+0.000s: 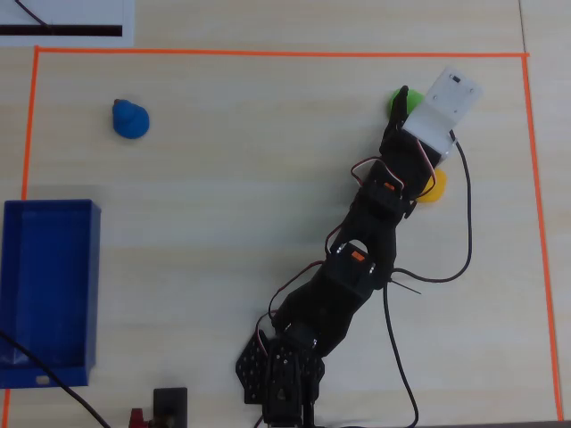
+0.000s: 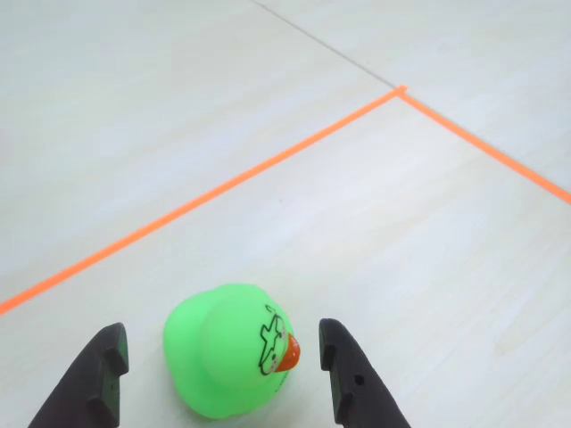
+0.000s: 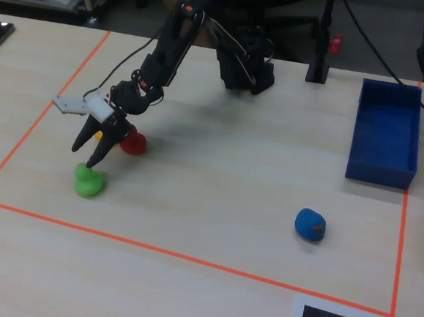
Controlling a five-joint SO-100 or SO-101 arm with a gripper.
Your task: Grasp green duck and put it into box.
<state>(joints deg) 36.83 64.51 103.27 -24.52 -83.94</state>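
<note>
The green duck (image 2: 230, 348) stands on the pale wood table near the orange tape corner, its orange beak pointing right in the wrist view. My gripper (image 2: 220, 332) is open, with one black finger on each side of the duck and a gap at both. In the fixed view the gripper (image 3: 84, 157) hangs just above the green duck (image 3: 89, 181). In the overhead view the duck (image 1: 393, 98) is mostly hidden under the gripper (image 1: 406, 105). The blue box (image 1: 49, 294) stands empty far off at the left edge; in the fixed view the box (image 3: 378, 171) is at the right.
A red duck (image 3: 132, 143) sits close behind the gripper. A yellow duck (image 1: 434, 187) lies beside the arm. A blue duck (image 1: 130, 119) stands apart at the upper left. Orange tape (image 2: 223, 189) marks the work area. A black cable (image 1: 401, 357) trails by the arm base.
</note>
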